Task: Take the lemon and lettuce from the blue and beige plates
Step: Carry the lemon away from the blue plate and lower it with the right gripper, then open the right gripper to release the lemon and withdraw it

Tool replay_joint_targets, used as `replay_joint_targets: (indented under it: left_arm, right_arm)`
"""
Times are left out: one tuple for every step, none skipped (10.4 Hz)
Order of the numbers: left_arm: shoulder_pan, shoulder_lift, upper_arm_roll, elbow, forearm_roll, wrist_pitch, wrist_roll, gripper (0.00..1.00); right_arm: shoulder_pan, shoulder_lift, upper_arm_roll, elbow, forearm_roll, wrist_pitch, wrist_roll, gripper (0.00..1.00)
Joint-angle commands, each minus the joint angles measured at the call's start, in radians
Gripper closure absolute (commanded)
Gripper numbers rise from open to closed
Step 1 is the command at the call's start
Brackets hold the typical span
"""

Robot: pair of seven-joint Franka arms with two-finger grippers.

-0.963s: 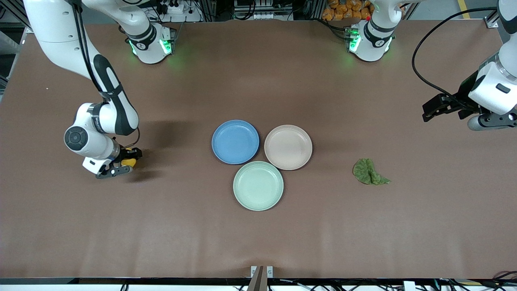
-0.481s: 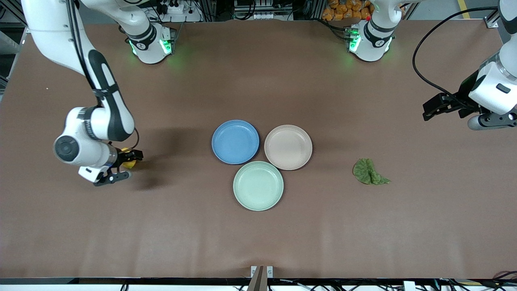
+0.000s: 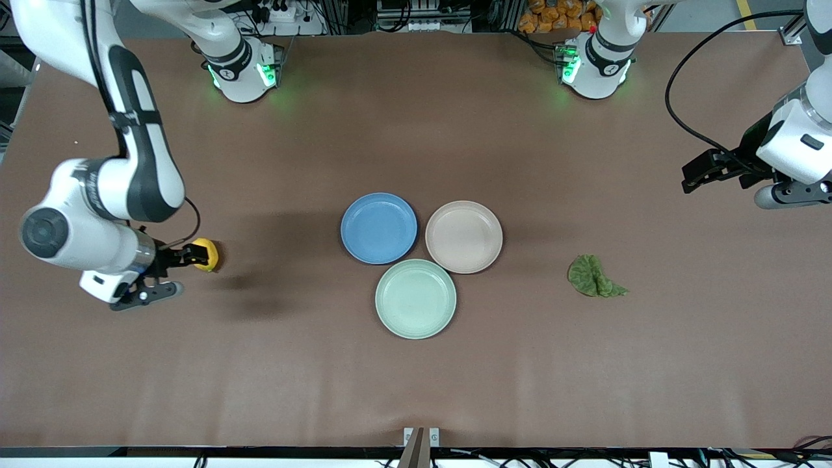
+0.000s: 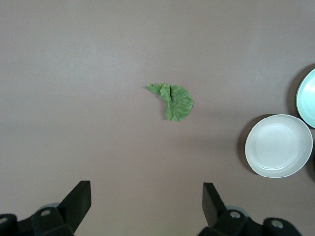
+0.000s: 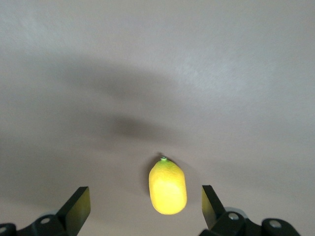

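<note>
The lemon (image 3: 207,254) lies on the bare table toward the right arm's end, away from the plates. My right gripper (image 3: 184,270) is open and empty, its fingertips well above the lemon. In the right wrist view the lemon (image 5: 168,187) lies well below the right gripper (image 5: 145,206). The lettuce (image 3: 593,276) lies on the table toward the left arm's end, beside the beige plate (image 3: 463,236). The blue plate (image 3: 379,227) and the beige plate are both empty. My left gripper (image 3: 690,177) waits open and high over the table's end. The left wrist view shows the left gripper (image 4: 146,201), the lettuce (image 4: 173,101) and the beige plate (image 4: 279,145).
A mint-green plate (image 3: 415,298), also empty, touches the other two and is nearer to the front camera. It also shows at the edge of the left wrist view (image 4: 307,91). The arm bases (image 3: 244,71) stand along the table's top edge.
My right gripper has drawn back from the lemon toward its end of the table, leaving the lemon lying on the table. The left arm has not moved.
</note>
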Motion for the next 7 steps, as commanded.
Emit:
replay_joint_targets:
  left_arm:
    - [0.008, -0.022, -0.006, -0.011, -0.008, -0.019, 0.029, 0.00]
    - [0.008, -0.022, -0.006, -0.011, -0.007, -0.021, 0.030, 0.00]
    - [0.008, -0.021, -0.006, -0.011, -0.007, -0.021, 0.030, 0.00]
    - [0.008, -0.022, -0.006, -0.011, -0.007, -0.021, 0.035, 0.00]
    - [0.010, -0.022, -0.003, -0.011, -0.008, -0.021, 0.068, 0.00]
    - [0.010, -0.022, -0.001, -0.011, -0.008, -0.021, 0.076, 0.00]
    - [0.010, -0.022, -0.001, -0.010, -0.008, -0.021, 0.076, 0.00]
  right_arm:
    - [-0.012, -0.108, -0.011, -0.016, 0.010, -0.064, 0.003, 0.00]
    - [-0.024, -0.146, -0.011, -0.012, 0.007, -0.096, 0.022, 0.00]
    - [-0.038, -0.190, -0.008, -0.012, 0.007, -0.132, 0.047, 0.00]
    - [-0.047, -0.229, -0.004, -0.012, 0.007, -0.159, 0.058, 0.00]
    - [-0.048, -0.261, 0.001, -0.004, 0.008, -0.208, 0.065, 0.00]
    - [-0.071, -0.274, 0.019, 0.034, 0.015, -0.303, 0.157, 0.00]
    - [-0.100, -0.272, 0.072, 0.096, 0.013, -0.393, 0.311, 0.00]
